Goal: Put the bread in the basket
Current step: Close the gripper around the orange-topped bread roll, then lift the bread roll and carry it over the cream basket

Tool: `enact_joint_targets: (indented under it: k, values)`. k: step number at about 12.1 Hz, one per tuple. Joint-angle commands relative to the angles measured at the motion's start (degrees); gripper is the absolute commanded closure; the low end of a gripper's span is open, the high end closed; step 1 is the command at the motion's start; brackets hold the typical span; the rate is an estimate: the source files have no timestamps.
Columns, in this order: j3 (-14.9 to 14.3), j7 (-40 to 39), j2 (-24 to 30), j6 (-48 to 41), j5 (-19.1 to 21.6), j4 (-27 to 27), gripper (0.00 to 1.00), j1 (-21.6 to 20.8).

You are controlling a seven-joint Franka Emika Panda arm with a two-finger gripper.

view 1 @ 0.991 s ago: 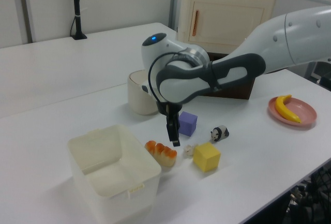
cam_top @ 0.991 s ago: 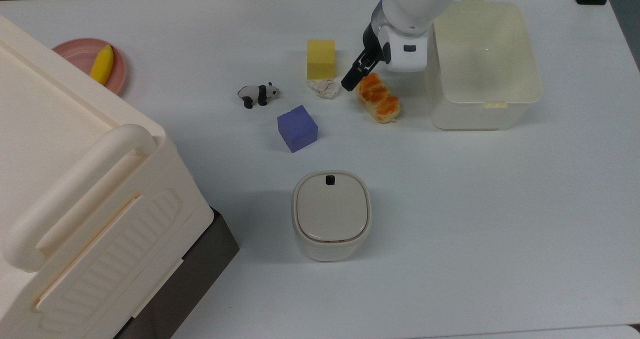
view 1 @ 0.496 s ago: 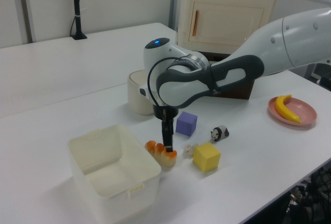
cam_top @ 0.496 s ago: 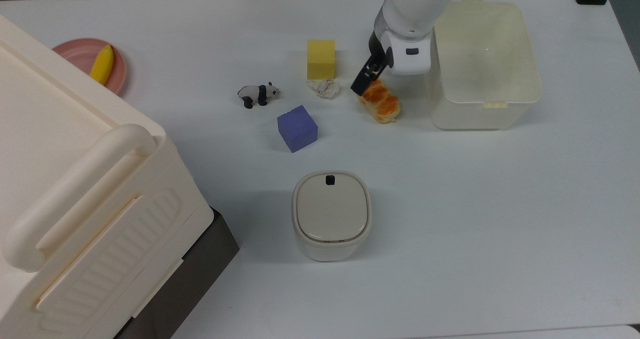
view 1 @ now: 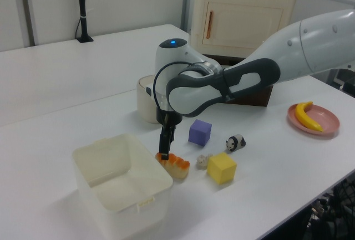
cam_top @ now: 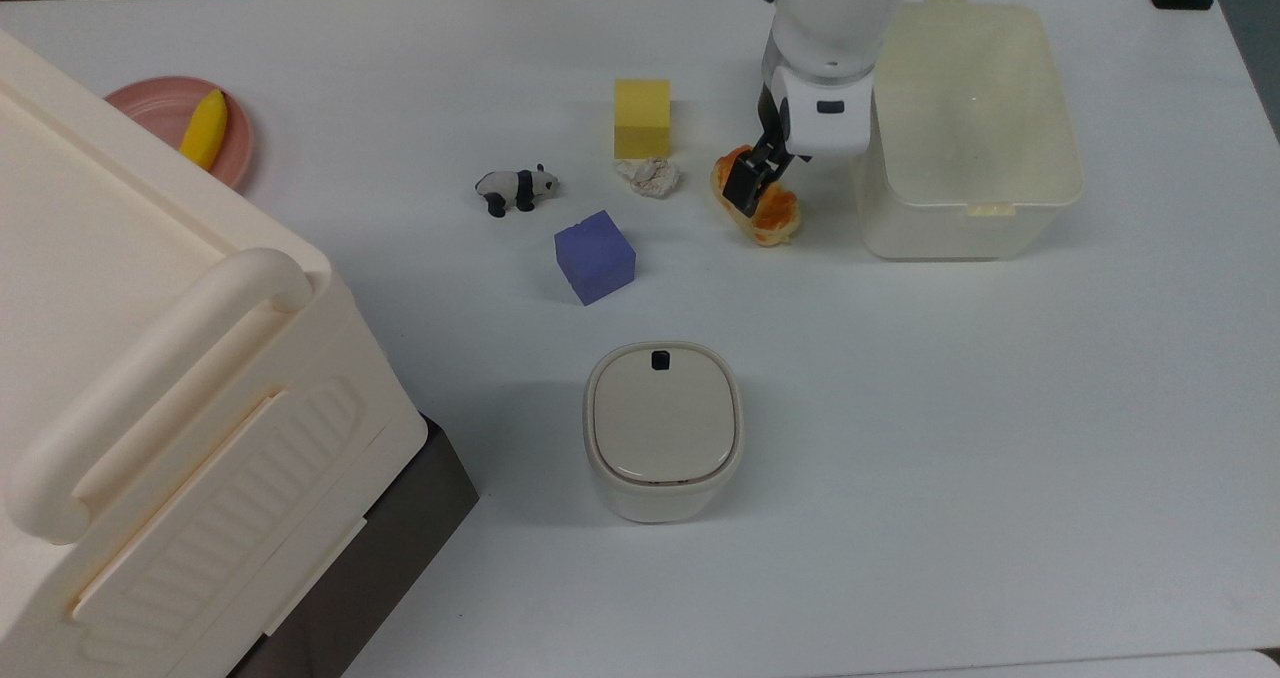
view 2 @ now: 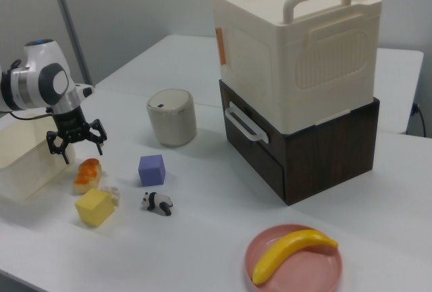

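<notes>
On the white table (cam_top: 1000,408) sit an orange-brown, cream-sided bread (cam_top: 770,213), a translucent cream basket (cam_top: 970,218), 1 yellow block (cam_top: 641,118), 1 purple cube (cam_top: 595,256), a black-and-white panda (cam_top: 515,189), a beige bin (cam_top: 663,428) and a yellow banana (cam_top: 204,129) on a pink plate (cam_top: 150,103).

No text, label, brand, number or sign can be read on anything here.
</notes>
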State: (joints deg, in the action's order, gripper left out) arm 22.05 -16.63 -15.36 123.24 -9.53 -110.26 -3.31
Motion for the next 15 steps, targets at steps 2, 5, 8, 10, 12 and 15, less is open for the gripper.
enact_joint_targets:
  k: [2, 5, 8, 10, 12, 15]
  values:
    - [-0.34, 6.78, -1.6, 2.44, 0.56, -1.0, 0.0, -0.29]
    - [-0.34, 9.41, -1.95, 2.36, 0.56, -1.36, 0.0, -0.46]
    - [-0.34, 11.44, -2.04, 1.92, 0.56, -1.53, 0.12, -0.64]
    - [-0.34, 11.18, -2.04, 1.83, 0.48, -1.8, 0.42, -0.38]
    - [-0.34, 11.09, -2.04, 1.74, 0.48, -1.71, 0.84, -0.29]
    - [-0.34, 11.18, -2.04, 1.04, 0.48, -1.62, 1.0, -0.29]
